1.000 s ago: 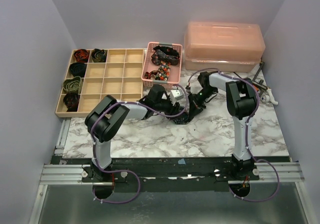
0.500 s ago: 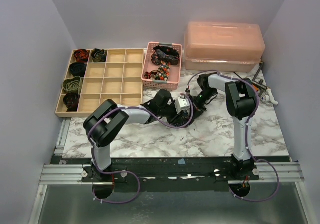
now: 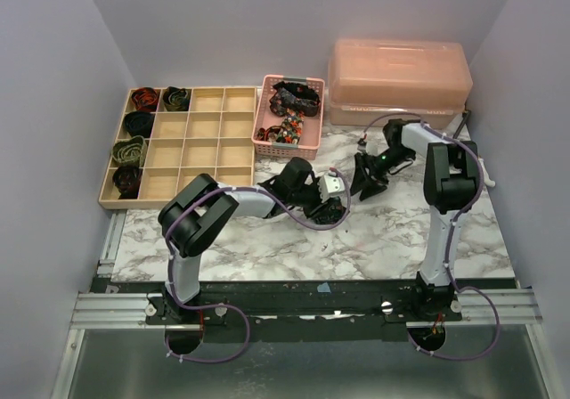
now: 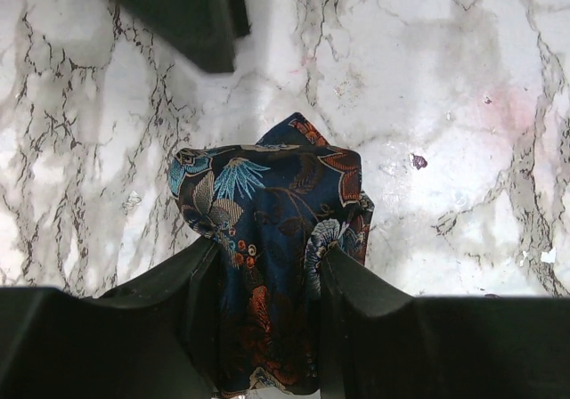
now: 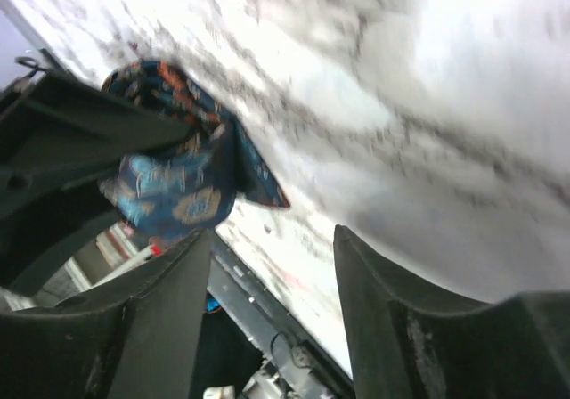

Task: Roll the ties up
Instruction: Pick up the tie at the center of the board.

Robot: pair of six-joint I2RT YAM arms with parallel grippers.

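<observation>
A navy tie with teal and orange flowers (image 4: 267, 194), bunched into a coil, sits just over the marble top. My left gripper (image 4: 267, 255) is shut on it, one finger on each side. From above, the left gripper (image 3: 313, 196) is at the table's middle with the dark tie (image 3: 331, 210) at its tip. My right gripper (image 3: 364, 183) stands open a short way to the right, apart from the tie. In the right wrist view the jaws (image 5: 272, 249) are spread with nothing between them, and the tie (image 5: 174, 178) shows beyond the left finger.
A wooden divider tray (image 3: 200, 148) at the back left holds several coiled ties (image 3: 130, 150) in its left column. A pink mesh basket (image 3: 265, 105) with loose ties stands behind the grippers. A pink lidded box (image 3: 398, 80) fills the back right.
My right gripper has opened, let go of the tie and drawn back to the right. The left gripper has shifted slightly right, still holding the tie.
</observation>
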